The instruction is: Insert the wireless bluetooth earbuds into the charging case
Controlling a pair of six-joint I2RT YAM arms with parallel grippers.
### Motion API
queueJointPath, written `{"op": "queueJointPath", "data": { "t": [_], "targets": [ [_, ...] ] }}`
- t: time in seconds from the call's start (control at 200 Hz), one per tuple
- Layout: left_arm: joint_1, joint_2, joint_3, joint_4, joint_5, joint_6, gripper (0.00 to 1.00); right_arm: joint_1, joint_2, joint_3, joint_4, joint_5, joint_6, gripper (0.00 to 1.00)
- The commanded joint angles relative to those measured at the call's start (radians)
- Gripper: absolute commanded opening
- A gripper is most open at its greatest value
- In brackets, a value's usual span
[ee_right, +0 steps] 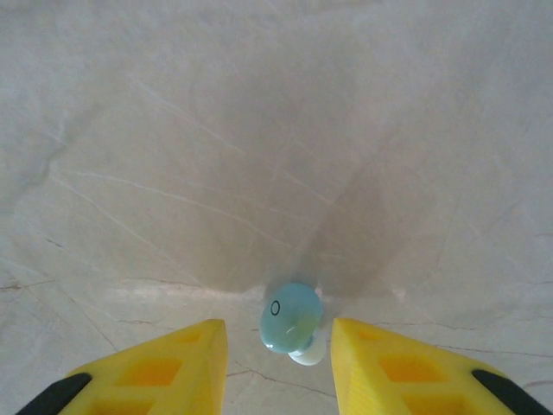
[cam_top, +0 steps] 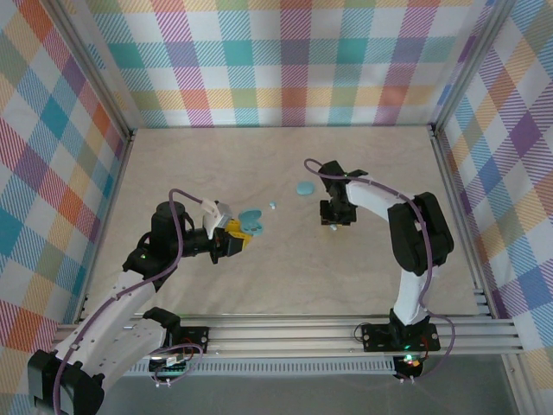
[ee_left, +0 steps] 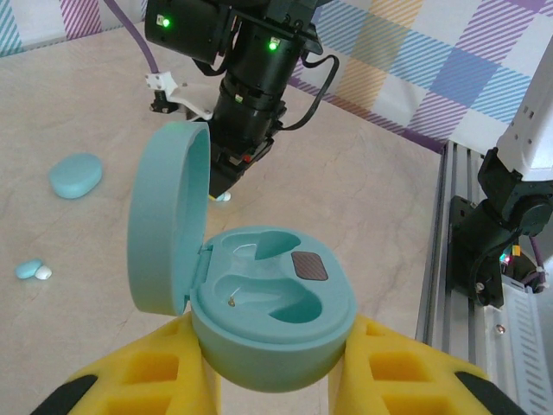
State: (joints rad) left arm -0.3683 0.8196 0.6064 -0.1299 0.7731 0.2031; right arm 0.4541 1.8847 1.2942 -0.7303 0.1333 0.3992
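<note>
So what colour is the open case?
The case is teal; left wrist view shows it best.

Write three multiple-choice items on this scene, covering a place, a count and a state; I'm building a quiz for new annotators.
1. Where is the earbud seen from the right wrist?
A. In a case well
B. On the table, between the fingers of the right gripper
C. On a case lid

2. How many teal cases show from above?
A. One
B. Four
C. Two

3. The charging case in the left gripper is:
A. open, both wells empty
B. shut
C. open, both wells filled

Answers:
1 B: a yellow finger stands on either side of it.
2 C: the held charging case and the closed case on the table.
3 A: the lid is up and the wells are bare.
</note>
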Motion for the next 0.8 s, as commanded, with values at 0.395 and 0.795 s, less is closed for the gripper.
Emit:
{"op": "queueJointPath", "data": {
  "t": [0.395,0.795],
  "targets": [
    [0.012,-0.012,0.039,-0.014,0.017,0.023,0.18,0.020,0.053,0.058,-0.072,0.083,-0.033,0.33],
    [0.012,-0.014,0.038,-0.020,0.020,0.027,0.16,0.028,0.092,0.072,-0.075,0.071,-0.038,0.27]
  ]
}}
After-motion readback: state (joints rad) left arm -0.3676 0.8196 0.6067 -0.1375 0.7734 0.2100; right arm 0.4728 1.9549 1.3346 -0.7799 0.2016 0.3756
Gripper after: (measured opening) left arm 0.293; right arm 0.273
